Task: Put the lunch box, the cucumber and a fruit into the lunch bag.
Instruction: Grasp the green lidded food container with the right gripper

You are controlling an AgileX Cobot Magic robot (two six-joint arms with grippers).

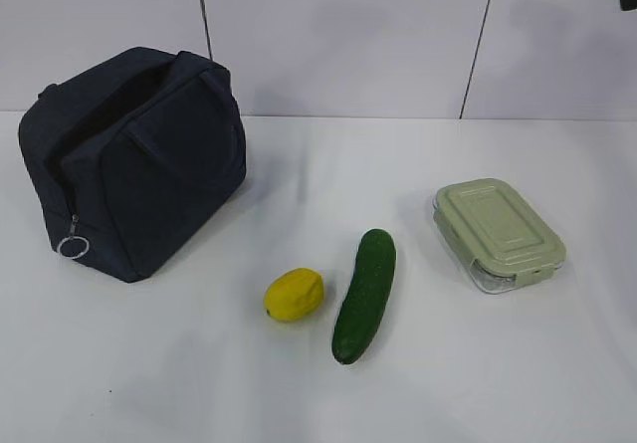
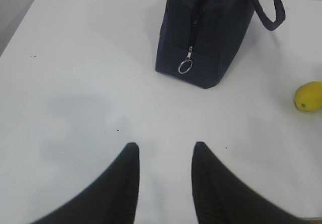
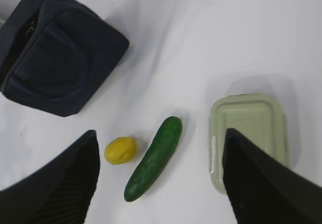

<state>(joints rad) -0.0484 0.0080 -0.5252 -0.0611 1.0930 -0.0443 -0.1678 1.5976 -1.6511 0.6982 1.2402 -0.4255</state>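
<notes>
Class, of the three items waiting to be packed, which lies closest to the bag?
The yellow fruit: it lies nearest the lunch bag, with the cucumber next and the lunch box farthest.

A dark navy lunch bag [image 1: 139,164] stands near the worktop's [image 1: 299,383] back left corner, its top gaping open and a silver zipper ring [image 1: 74,247] hanging at its end. Toward the front, a yellow fruit [image 1: 294,295] lies just beside the cucumber [image 1: 365,295]. The green-lidded lunch box [image 1: 498,233] sits apart toward the right edge.
</notes>
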